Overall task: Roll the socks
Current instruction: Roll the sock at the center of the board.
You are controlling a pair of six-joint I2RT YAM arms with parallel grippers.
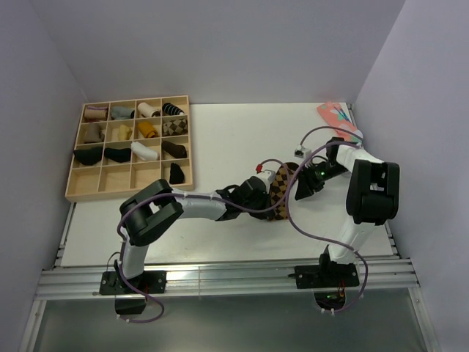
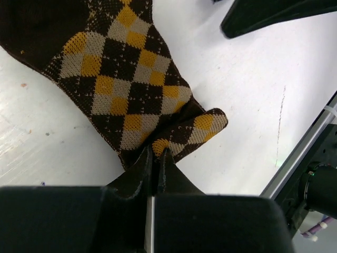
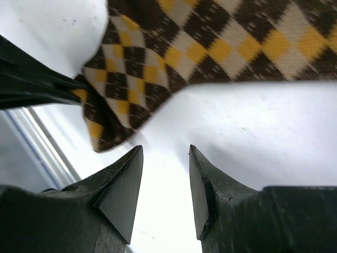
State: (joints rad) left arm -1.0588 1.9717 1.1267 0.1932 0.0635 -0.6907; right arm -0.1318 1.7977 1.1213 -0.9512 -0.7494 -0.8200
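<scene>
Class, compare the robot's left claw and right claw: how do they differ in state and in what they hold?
The left claw is shut, the right claw open. The left claw pinches an edge of the argyle sock; the right claw holds nothing. Both are dark, two-fingered and close to that sock.

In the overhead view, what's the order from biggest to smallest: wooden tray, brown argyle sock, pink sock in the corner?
1. wooden tray
2-3. argyle sock and pink sock: about alike, and the argyle sock is partly covered, so unranked.
</scene>
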